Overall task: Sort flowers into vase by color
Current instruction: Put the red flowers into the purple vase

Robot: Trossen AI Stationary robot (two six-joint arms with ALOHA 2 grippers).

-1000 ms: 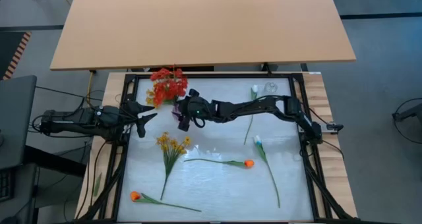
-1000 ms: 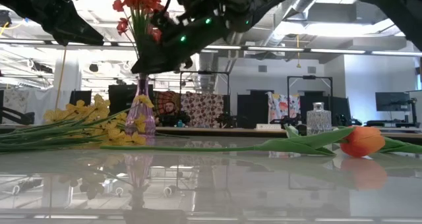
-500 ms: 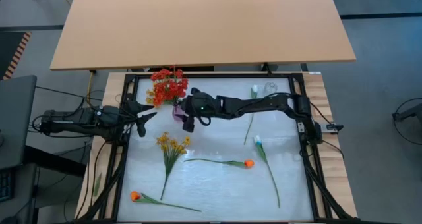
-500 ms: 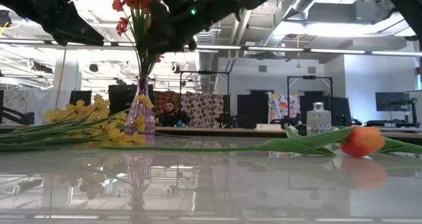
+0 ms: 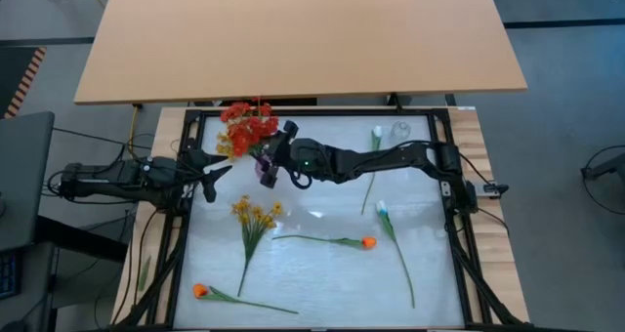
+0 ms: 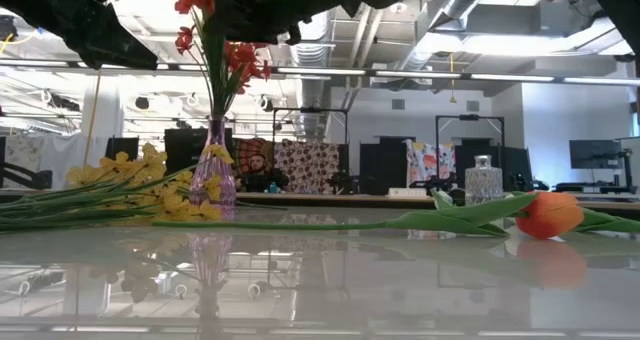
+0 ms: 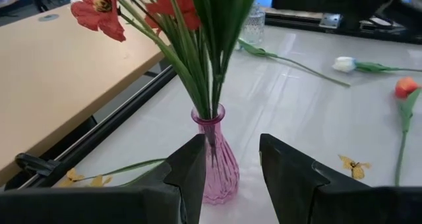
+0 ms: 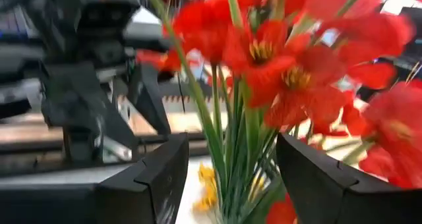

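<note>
A bunch of red flowers [image 5: 248,127] stands with its green stems in a pink ribbed vase [image 7: 214,159] near the table's far left. My right gripper [image 8: 231,148] is open, high up beside the vase [image 5: 266,166]. Its fingers stand on either side of the stems [image 8: 245,138], just below the blooms, and I see no touch. My left gripper [image 7: 227,155] is open and waits high up, left of the vase, pointing at it. On the table lie a yellow spray [image 5: 254,218], two orange tulips [image 5: 366,242] [image 5: 200,291] and two white tulips [image 5: 381,210] [image 5: 376,135].
A small clear glass vase [image 5: 400,130] stands at the far right of the white mat. A black frame [image 5: 186,225] borders the mat. A bare wooden tabletop [image 5: 303,39] lies beyond the far edge. There is free room at the mat's near middle.
My right gripper has risen along the red flowers' stems, from near the vase's neck up to just under the blooms, drifting slightly toward the far edge. In the low view it has moved up to the top of the picture, and lower red blooms that it hid now show.
</note>
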